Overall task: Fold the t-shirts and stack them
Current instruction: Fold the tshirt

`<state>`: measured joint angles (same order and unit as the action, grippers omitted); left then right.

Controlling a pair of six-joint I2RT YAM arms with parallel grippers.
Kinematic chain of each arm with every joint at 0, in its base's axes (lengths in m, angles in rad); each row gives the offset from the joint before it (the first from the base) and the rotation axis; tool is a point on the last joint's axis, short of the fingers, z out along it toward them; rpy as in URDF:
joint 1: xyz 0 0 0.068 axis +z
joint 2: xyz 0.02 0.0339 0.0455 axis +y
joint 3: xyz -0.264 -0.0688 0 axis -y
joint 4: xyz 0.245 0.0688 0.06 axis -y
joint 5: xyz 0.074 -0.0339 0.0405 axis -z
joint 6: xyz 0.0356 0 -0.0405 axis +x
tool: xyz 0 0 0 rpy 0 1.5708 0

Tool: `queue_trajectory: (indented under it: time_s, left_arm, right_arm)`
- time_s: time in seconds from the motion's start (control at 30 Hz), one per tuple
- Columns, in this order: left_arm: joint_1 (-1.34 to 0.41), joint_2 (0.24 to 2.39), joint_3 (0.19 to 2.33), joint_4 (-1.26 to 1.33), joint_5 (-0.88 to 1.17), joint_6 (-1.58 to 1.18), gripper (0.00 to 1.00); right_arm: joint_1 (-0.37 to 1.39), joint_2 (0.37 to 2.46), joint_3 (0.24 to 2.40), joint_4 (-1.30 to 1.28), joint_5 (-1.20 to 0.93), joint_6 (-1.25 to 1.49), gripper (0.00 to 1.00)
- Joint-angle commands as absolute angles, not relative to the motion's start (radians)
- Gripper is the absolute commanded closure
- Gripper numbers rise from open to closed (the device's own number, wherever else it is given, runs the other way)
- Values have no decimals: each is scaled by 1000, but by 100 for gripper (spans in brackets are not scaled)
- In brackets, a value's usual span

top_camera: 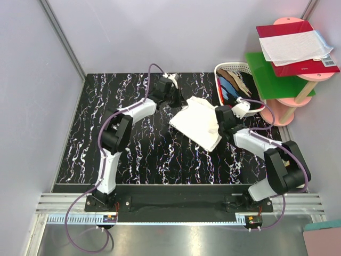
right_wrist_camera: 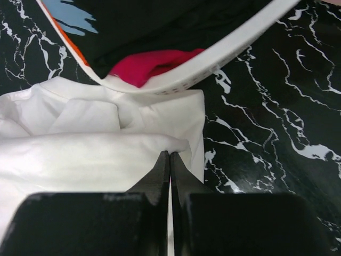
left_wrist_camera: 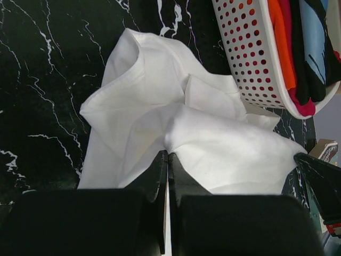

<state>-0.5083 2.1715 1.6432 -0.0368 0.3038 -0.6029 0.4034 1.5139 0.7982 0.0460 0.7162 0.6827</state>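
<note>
— Well, where does your white t-shirt (top_camera: 198, 121) sit?
— Crumpled on the black marble tabletop (top_camera: 138, 138), against the white basket (top_camera: 230, 68) holding other tees (top_camera: 237, 85).
— And your grippers?
— Your left gripper (left_wrist_camera: 167, 157) pinches one edge and your right gripper (right_wrist_camera: 169, 156) the opposite edge, both closed on cloth.

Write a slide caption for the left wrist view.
Left gripper pinches crumpled white cloth t-shirt on black marbled table beside white perforated plastic basket.
</note>
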Motion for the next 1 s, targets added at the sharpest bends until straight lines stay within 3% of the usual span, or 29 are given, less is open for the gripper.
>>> queue_trajectory:
  time_s: [0.0,0.17,0.2,0.23,0.3,0.33,0.4,0.63,0.87,0.93,0.97]
  left_arm:
    - [-532,2180,1695,-29,327,-607,100]
    - [-551,2239,1782,-70,353,-611,99]
    - [-554,2249,1799,-80,368,-604,92]
    - [-555,2262,1824,-89,379,-601,77]
    - [-557,2261,1827,-123,393,-597,32]
    - [-557,2231,1794,-132,387,-594,17]
    - [-557,2169,1720,-121,333,-572,1]
    - [-557,1794,1349,-31,241,-511,1]
    - [-568,1652,1285,84,234,-525,4]
    - [-575,1716,1360,77,279,-531,17]
    - [-586,1750,1388,75,316,-546,89]
  right_arm:
    - [388,1407,738,15,814,741,100]
    - [304,1437,733,6,741,756,100]
    - [290,1471,750,6,736,759,100]
    - [275,1491,759,-36,726,764,100]
    - [253,1546,793,-58,704,770,100]
    - [242,1563,799,-73,680,784,100]
    - [215,1606,814,-75,644,793,100]
    - [201,1647,868,-83,611,759,100]
    - [192,1674,884,-83,589,759,100]
    - [192,1678,887,-83,586,758,100]
    - [193,1681,891,-83,586,756,100]
